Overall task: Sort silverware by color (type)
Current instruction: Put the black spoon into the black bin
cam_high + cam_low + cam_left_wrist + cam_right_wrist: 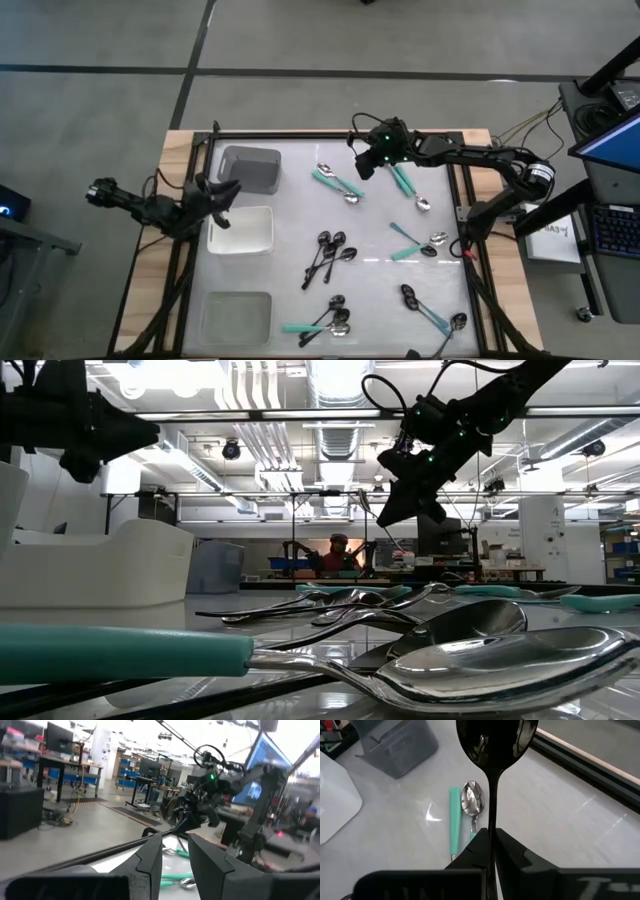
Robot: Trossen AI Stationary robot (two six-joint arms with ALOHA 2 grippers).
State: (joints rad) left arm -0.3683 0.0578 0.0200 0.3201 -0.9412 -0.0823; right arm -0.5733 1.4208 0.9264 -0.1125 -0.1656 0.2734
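Observation:
My right gripper (pixel 366 166) hangs above the table's far middle, shut on an all-black spoon (pixel 495 750); the spoon's bowl (pixel 495 740) sticks out past the fingertips. The low view shows this gripper (pixel 400 500) well above the table. Below it a silver-bowled, teal-handled spoon (pixel 472 802) lies flat beside a teal handle (pixel 454 820). More spoons lie scattered: a teal pair (pixel 338 183), black ones (pixel 330 255) and mixed ones (pixel 430 310). My left gripper (pixel 226 192) waits at the table's left, above the white bin's far edge. Its fingers (pixel 150 860) are open with nothing between them. My right gripper pinches the black spoon's handle (pixel 490 832) between its two fingers. The spoon runs along the fingers, bowl foremost. The fingers slant downward from the table's right side. The spoon is lifted clear of the table.
A grey bin (pixel 250 168), a white bin (pixel 242 230) and a clear bin (pixel 238 315) stand in a column on the table's left side. A black frame rail (pixel 330 135) edges the far side. Bare tabletop lies between the bins and the spoons.

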